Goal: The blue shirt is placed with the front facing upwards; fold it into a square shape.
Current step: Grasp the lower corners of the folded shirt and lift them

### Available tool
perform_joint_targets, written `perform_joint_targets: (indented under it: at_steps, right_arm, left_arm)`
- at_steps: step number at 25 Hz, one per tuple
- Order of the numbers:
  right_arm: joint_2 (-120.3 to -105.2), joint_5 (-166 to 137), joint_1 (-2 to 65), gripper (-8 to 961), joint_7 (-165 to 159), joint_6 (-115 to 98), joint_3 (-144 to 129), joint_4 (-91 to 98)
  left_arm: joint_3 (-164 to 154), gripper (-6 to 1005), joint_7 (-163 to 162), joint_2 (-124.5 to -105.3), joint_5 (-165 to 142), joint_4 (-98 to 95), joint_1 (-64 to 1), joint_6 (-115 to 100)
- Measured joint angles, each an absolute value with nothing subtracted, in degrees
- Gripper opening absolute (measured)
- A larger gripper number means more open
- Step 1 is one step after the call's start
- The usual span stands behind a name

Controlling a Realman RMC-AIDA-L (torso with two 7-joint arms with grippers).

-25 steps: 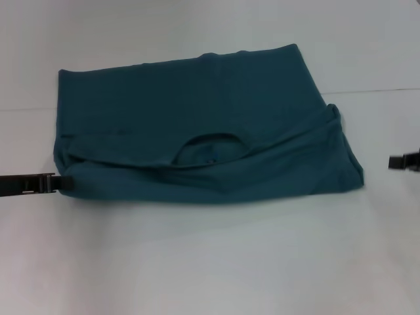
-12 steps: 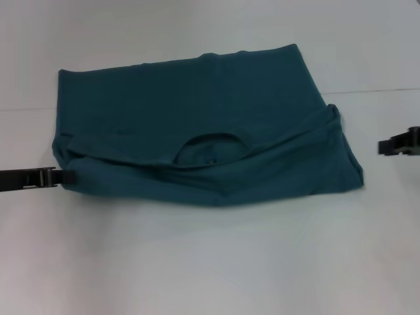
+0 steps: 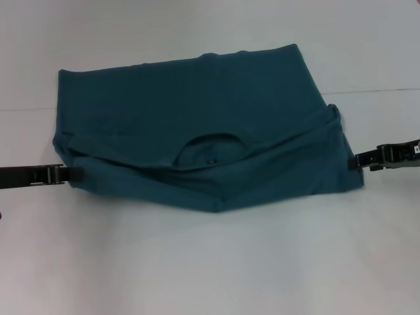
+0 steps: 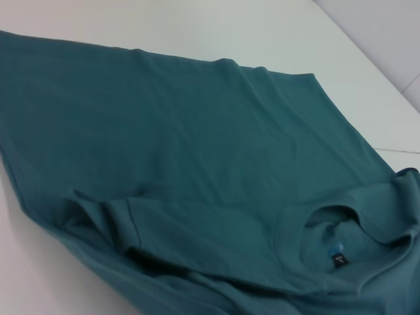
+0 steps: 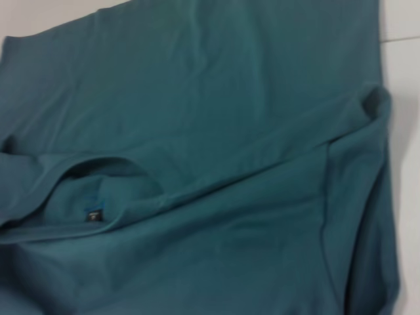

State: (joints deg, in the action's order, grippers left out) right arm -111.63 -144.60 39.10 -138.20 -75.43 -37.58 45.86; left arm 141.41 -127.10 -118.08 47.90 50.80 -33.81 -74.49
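Two pincers, left pincer (image 3: 77, 174) and right pincer (image 3: 357, 160), flank the blue shirt (image 3: 203, 125).

Bare white table (image 3: 210, 262) (no room visible): place unclear.

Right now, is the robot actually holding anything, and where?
Seemingly the blue shirt: left gripper and right gripper meet its near side corners, but a firm hold cannot be confirmed.

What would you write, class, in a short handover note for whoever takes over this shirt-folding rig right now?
Left gripper: at the blue shirt's left near corner.
Right gripper: at its right near edge.
Shirt: on the white table, already folded into a wide band, neck opening showing near the front edge.
Left: fold the sides in to make a square.
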Motion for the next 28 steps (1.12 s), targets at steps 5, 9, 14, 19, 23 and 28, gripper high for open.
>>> perform_joint_targets:
  at_steps: [5,9,14,19,23,28]
  right_arm:
    - [-111.86,-144.92,38.90,663,-137.97,-72.15,-37.62,45.37]
    - [-111.94,-144.95,39.08,701,-137.84,-69.26,-37.70,43.57]
    - [-112.07,-145.00,39.79,749,-137.75,-65.51,-38.35,39.70]
    - [-112.51,-144.84,40.45,758,-137.68,-62.89,-39.03,37.52]
    - [-112.67,-144.82,41.40,755,-137.66,-61.03,-39.17,35.19]
    - [-113.02,-145.00,42.26,751,-137.79,-59.69,-40.55,33.57]
  left_arm:
    - [141.45,13,-127.01,-118.11,47.90,50.62,-33.84,-74.42]
    - [141.41,13,-126.85,-118.13,47.90,50.12,-33.92,-74.20]
    - [141.41,13,-126.81,-118.13,47.90,50.01,-34.02,-74.08]
    - [141.41,13,-126.78,-118.13,47.90,49.96,-34.10,-74.08]
    - [141.41,13,-126.76,-118.12,47.90,49.85,-34.10,-74.00]
    - [141.41,14,-126.68,-118.00,47.90,49.48,-34.33,-73.90]
